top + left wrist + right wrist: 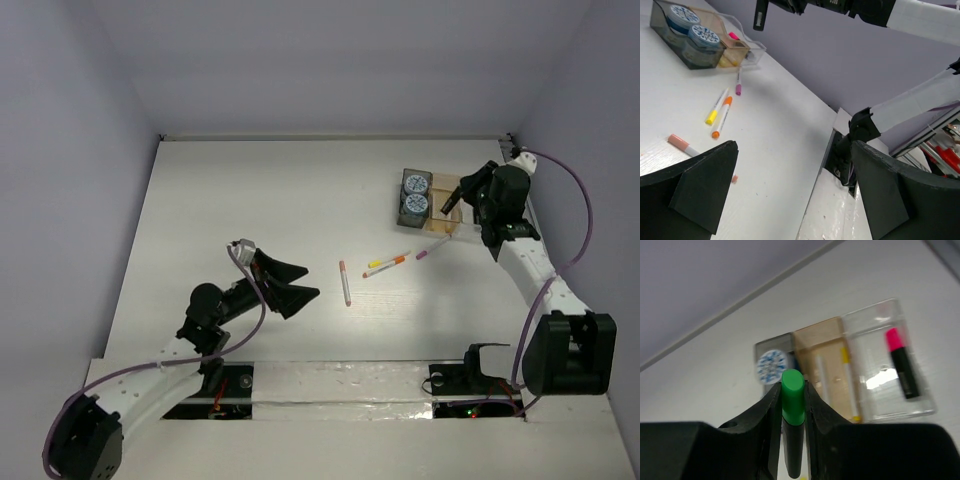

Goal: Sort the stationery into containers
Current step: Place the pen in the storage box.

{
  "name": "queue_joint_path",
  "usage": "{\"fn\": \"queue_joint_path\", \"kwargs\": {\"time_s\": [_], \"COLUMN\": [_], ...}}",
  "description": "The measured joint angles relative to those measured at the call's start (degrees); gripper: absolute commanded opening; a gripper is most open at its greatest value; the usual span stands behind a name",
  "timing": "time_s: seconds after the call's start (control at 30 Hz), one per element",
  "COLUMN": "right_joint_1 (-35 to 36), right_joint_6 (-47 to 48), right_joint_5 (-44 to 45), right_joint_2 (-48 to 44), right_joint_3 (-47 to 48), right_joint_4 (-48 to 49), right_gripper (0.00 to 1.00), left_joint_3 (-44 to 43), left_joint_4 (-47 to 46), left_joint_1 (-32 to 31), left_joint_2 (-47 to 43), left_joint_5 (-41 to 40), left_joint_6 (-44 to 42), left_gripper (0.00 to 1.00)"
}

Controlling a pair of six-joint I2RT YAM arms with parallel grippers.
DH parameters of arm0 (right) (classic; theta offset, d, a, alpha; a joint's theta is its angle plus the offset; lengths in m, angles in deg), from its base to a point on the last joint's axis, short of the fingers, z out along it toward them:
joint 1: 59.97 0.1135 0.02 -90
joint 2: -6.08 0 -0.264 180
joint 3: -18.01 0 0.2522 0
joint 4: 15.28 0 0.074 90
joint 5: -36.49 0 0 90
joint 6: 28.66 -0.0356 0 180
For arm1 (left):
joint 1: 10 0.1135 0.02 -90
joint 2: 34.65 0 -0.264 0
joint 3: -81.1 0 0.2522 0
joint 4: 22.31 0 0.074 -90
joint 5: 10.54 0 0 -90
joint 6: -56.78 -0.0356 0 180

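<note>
My right gripper [791,389] is shut on a black highlighter with a green cap [792,405], held in the air above the containers [890,410]. Under it the dark grey tray [762,347] holds two blue-white rolls [771,365], the amber tray [832,330] holds two thin pens, and the clear tray holds a pink-capped highlighter [901,362]. My left gripper [312,281] stands open and empty over the mid table. A pink-white pen [345,283] lies just right of it. Yellow [383,260], orange [388,266] and purple [430,248] pens lie between it and the trays.
The trays [414,196] sit at the far right of the white table, close to the right wall. The table's near edge and the arm bases [850,150] are on the near side of my left gripper.
</note>
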Motion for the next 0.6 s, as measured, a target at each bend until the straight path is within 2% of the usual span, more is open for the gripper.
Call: {"fn": "queue_joint_path", "kwargs": {"time_s": [0.17,0.3,0.47,0.6], "right_joint_1": [-2.54,-2.67,-2.69,-2.69], "right_joint_6": [4.52,10.75,17.55,21.49], "right_joint_5": [10.99,17.49,19.71,20.20], "right_joint_2": [7.58,15.78,24.74,29.29], "right_joint_3": [5.49,14.10,23.89,26.60], "right_joint_4": [-2.51,-4.57,-8.02,-11.41], "right_gripper": [0.00,0.00,0.00,0.00], "left_joint_3": [0.00,0.00,0.00,0.00], "left_joint_4": [6.38,8.09,10.29,11.54], "left_joint_1": [-0.07,-0.90,-2.27,-2.97], "left_joint_2": [-6.80,-8.50,-9.01,-9.03], "left_joint_5": [-3.02,-3.87,-4.96,-5.99], "left_joint_6": [-1.33,-1.55,-1.97,-2.40], "left_gripper": [0.94,0.94,0.94,0.94]}}
